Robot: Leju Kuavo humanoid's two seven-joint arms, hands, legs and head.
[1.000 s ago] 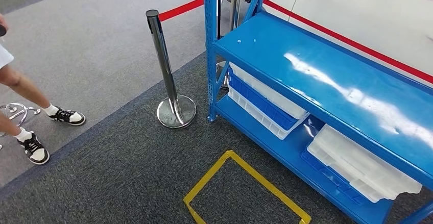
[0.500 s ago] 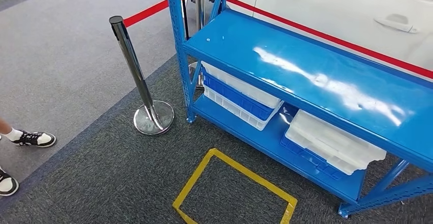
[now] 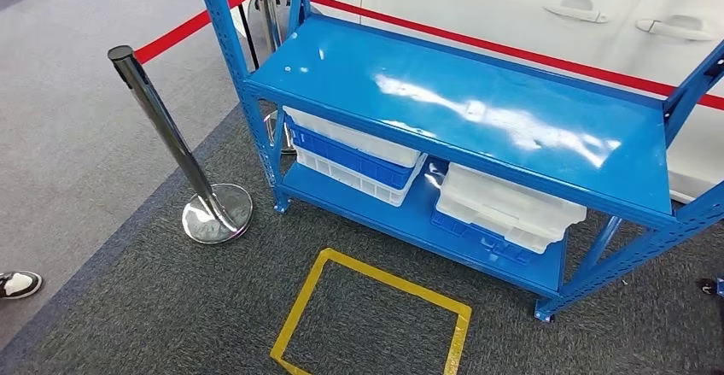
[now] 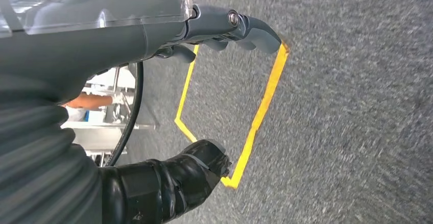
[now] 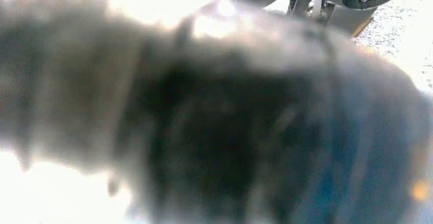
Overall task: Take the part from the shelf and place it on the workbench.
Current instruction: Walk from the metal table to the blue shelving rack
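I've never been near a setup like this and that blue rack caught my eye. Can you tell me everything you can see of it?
The blue metal shelf rack has a glossy, bare upper deck that reflects the light, and perforated uprights at its corners. It stands on dark grey carpet, in front of a white car and a red barrier belt. On its lower deck lie two stacks of white and blue plastic trays, side by side. A yellow taped square marks the floor before it, and a chrome barrier post stands off one end.

The shelf [image 3: 461,119] is viewed from high up; the yellow floor square [image 3: 371,319] is shared with the downward-facing left wrist view; the right wrist view is blurred.
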